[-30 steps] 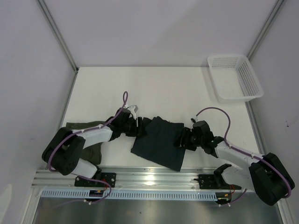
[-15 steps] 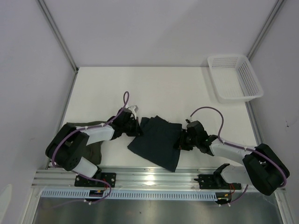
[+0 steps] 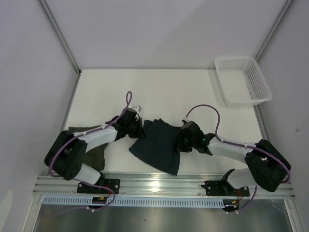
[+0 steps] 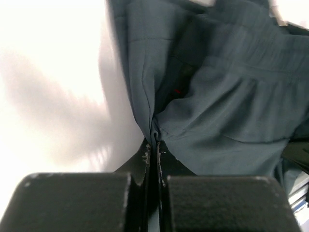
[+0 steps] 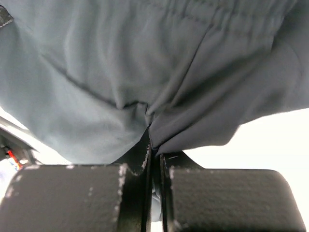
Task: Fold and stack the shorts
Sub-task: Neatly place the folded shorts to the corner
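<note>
Near the middle of the white table (image 3: 164, 92), toward its near edge: the dark navy-teal shorts (image 3: 157, 147), bunched and skewed, pinched from both sides. Gripped at the upper left corner by the left gripper (image 3: 136, 126) and at the right edge by the right gripper (image 3: 179, 143).

Left arm: stretched low from its base at the near left, forearm angled up and to the right, wrist just beside the cloth, a purple cable (image 3: 129, 100) looping above it. Passes over the olive-green shorts (image 3: 96, 153), flat at the table's left side, partly hidden beneath the arm and apart from the navy-teal pair.

Right arm: laid low from the near right, forearm pointing left, wrist turned in toward the cloth, a second purple cable (image 3: 205, 106) arching high over it.

Through the left wrist camera: left gripper (image 4: 153, 147) with jaws pressed almost together, a fold of the dark navy-teal shorts (image 4: 217, 111) nipped at the tips, creased cloth rising beyond, bare white table (image 4: 48, 72) to the left.

Through the right wrist camera: right gripper (image 5: 150, 145) likewise clamped on a pucker of the same shorts (image 5: 145, 58), gathered waistband (image 5: 227, 21) across the top.

At the far right corner, well apart from both arms: a white mesh basket (image 3: 234, 59).
</note>
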Action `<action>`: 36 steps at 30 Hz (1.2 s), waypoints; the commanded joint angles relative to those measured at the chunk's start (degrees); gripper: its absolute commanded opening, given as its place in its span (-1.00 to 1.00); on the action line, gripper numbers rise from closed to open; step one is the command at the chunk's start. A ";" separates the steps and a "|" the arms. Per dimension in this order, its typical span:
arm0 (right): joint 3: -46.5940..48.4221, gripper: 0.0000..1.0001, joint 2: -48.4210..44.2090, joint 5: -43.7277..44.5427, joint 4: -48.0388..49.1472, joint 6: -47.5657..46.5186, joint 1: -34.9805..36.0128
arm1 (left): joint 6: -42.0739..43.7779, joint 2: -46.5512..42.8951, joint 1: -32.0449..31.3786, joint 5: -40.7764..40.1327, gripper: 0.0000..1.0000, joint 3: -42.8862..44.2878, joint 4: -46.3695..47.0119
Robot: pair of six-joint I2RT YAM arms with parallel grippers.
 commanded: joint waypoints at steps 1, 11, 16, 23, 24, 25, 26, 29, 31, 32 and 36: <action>6.56 -1.00 -0.87 2.90 -2.62 0.49 1.80 | 1.29 -7.89 0.16 -5.61 -1.00 5.31 -10.36; 26.33 -1.00 7.11 3.78 -8.08 -0.74 9.97 | 3.32 -21.52 8.32 -12.11 -1.00 17.00 -32.01; 38.79 -1.00 14.23 1.85 -8.44 -2.41 13.57 | 4.72 -25.66 15.79 -11.52 -1.00 19.90 -39.93; 51.99 -1.00 25.22 -1.66 -6.07 -3.12 16.74 | 8.50 -29.88 30.02 -14.24 -1.00 24.21 -48.11; 53.23 -1.00 26.36 -2.28 -5.02 -3.03 17.18 | 9.46 -30.32 32.13 -14.41 -1.00 23.95 -49.16; 54.55 -1.00 28.72 -2.28 -4.83 -2.85 17.79 | 10.08 -30.75 35.72 -14.41 -1.00 23.69 -49.34; 57.26 -1.00 29.97 -1.85 -4.66 -3.11 19.28 | 10.61 -31.80 37.41 -14.33 -1.00 23.51 -49.43; 63.32 -1.00 34.71 -0.62 -5.00 -3.55 21.74 | 13.85 -33.57 44.35 -13.36 -1.00 22.54 -49.87; 65.54 -1.00 37.52 -0.70 -4.48 -3.12 22.45 | 14.04 -34.01 47.34 -13.62 -1.00 22.72 -50.31; 66.33 -1.00 38.23 -0.70 -3.70 -2.94 22.80 | 13.69 -34.36 47.70 -13.80 -1.00 22.72 -50.13; 70.63 -1.00 41.14 0.44 -2.46 -2.33 23.86 | 13.43 -32.61 51.91 -16.96 -1.00 24.21 -50.04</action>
